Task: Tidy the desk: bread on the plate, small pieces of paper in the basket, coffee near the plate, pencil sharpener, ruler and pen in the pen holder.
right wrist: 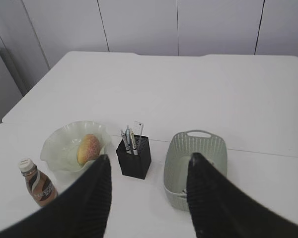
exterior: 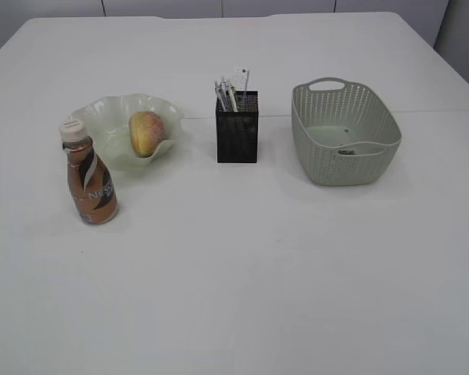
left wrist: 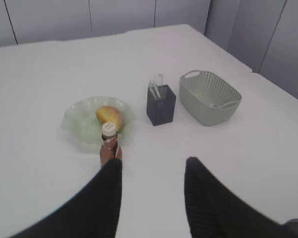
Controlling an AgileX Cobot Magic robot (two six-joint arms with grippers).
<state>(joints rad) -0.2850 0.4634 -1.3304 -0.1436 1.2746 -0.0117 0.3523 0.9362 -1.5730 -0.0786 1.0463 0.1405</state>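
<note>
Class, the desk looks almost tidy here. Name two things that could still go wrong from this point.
The coffee bottle stands tall and narrow beside the plate; a low arm sweep could topple it. The pens stick up out of the pen holder, so fingers crossing above it might snag them and tip the holder.

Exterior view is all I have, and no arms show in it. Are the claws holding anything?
Observer: The left claw is open and empty, with the bottle just beyond its left finger.
Operator: And the right one?
Observer: The right claw is open and empty too. Its camera looks down at the holder between the fingers.
</note>
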